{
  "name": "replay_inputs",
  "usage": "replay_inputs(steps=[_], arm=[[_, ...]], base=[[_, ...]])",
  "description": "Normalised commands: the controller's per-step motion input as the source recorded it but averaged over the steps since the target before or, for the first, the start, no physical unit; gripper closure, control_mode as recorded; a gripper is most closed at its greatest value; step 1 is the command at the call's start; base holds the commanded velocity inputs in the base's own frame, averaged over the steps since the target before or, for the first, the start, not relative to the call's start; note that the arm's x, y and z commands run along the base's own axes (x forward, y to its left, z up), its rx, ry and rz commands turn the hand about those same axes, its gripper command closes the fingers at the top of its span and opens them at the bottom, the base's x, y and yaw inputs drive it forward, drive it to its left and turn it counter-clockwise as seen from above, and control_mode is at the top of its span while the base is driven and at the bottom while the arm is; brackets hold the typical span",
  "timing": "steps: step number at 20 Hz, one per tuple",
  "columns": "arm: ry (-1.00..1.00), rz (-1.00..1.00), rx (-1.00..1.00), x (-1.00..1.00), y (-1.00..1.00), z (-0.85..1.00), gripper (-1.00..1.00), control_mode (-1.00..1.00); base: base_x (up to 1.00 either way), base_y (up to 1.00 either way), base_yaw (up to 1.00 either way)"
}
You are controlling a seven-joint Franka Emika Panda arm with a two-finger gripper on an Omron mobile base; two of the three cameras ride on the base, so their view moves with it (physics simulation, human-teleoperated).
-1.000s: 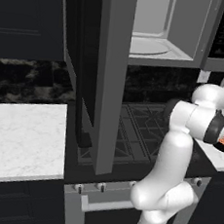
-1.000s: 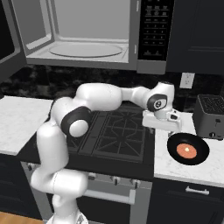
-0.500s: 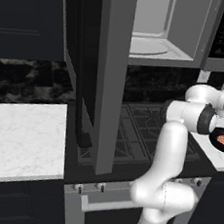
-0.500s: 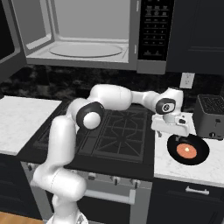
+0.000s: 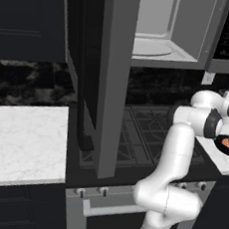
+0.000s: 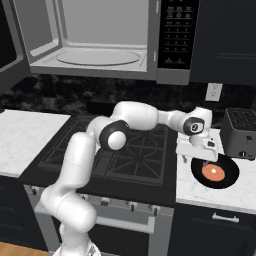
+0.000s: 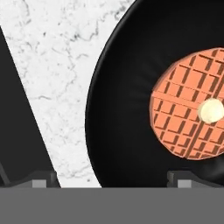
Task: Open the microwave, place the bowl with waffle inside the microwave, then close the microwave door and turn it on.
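Hand view — bowl (image 7: 127, 131) rim between spread fingers (image 7: 188, 177), waffle (image 7: 189, 116) beyond.

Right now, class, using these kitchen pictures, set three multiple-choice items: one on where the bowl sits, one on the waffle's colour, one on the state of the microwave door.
1. Where is the bowl?
A. inside the microwave
B. on the white counter right of the stove, by the toaster
C. on a stove burner

2. What colour is the waffle?
A. orange-brown
B. green
C. white

3. How is the microwave door?
A. shut
B. swung wide open
C. taken off

Answers:
1 B: the right base view shows it on the counter beside the toaster, with the open gripper at its rim.
2 A: the hand view shows an orange-brown grid.
3 B: the microwave shows its bare grey cavity.
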Motion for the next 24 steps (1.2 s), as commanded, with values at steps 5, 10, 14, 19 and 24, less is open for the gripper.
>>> replay_inputs(steps=[5,10,14,19,24], arm=[[0.00,0.07,-0.01,-0.09,0.02,-0.32,-1.00,-1.00],[0.00,0.04,0.00,-0.12,0.00,-0.22,-1.00,-1.00],[0.02,0.01,-0.04,0.00,0.05,-0.20,1.00,-1.00],[0.00,0.00,-0.04,-0.03,0.02,-0.01,1.00,-1.00],[-0.08,0.12,0.00,-0.23,0.10,0.06,1.00,-1.00]], base=[[0.00,0.00,0.00],[0.00,0.00,0.00],[0.00,0.00,0.00],[0.00,0.00,0.00],[0.00,0.00,0.00]])
